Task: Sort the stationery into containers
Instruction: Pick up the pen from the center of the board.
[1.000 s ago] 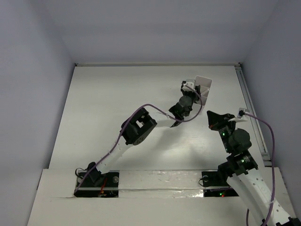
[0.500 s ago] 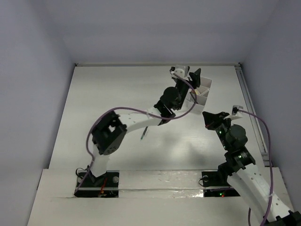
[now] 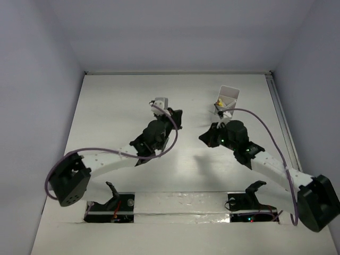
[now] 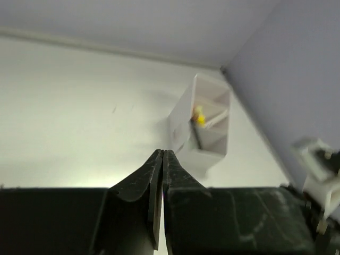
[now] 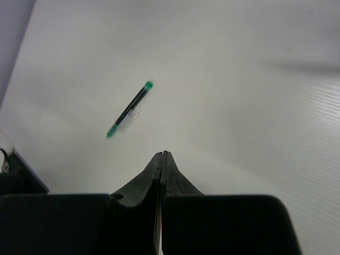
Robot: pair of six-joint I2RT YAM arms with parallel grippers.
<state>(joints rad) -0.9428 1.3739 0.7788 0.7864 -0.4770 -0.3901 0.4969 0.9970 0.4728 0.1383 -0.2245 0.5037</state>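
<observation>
A thin dark pen (image 5: 129, 109) with green ends and a pale band at mid-length was noted lying flat on the white table (image 3: 117, 106), ahead-left of the right gripper (image 5: 163, 155) and apart from it. The white divided box (image 4: 204, 125) was recorded near the far right corner by the pale lilac wall, a yellow-capped piece (image 4: 200, 118) seen inside. The right gripper and the left gripper (image 4: 162, 154) were both pressed together on nothing.

A white table (image 3: 117, 106) sits enclosed on three sides by plain, pale lavender-grey walls (image 3: 175, 32). A grey rail (image 3: 281, 119) runs along the table's right edge. The light is soft and even, with faint shadows on the tabletop.
</observation>
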